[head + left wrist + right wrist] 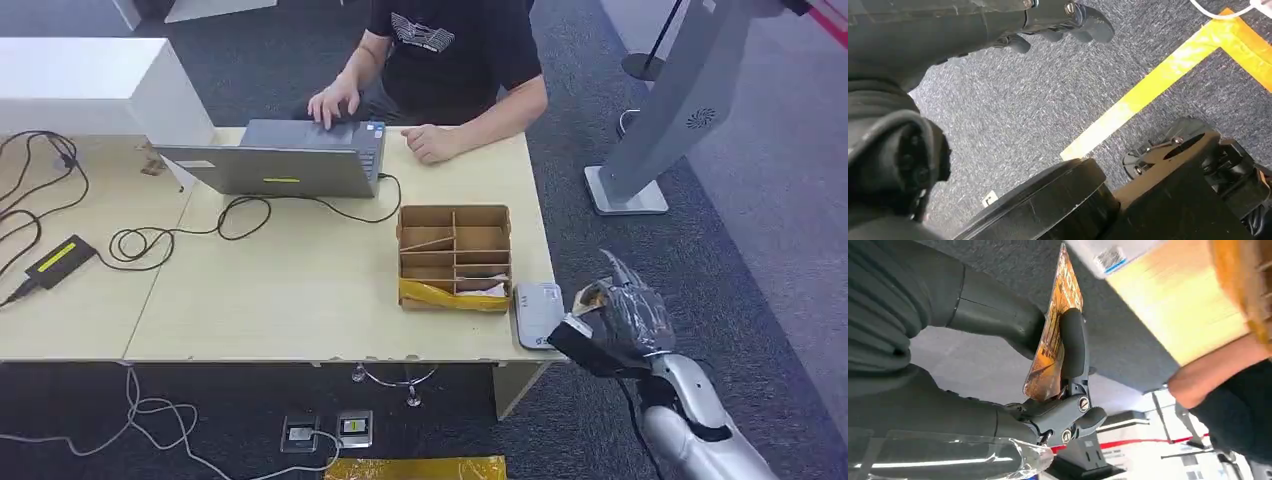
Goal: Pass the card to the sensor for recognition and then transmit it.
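Right hand (622,322) pinches card (1055,335) off table edge (440,357), beside sensor (537,312).

The left hand (1058,22), fingers (1095,25) curled, hangs above grey carpet (1018,105) with yellow tape (1158,80).

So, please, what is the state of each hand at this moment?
Left hand: hangs over the carpet, fingers curled in, holding nothing.
Right hand: pinches the card between thumb and finger, beside the sensor.
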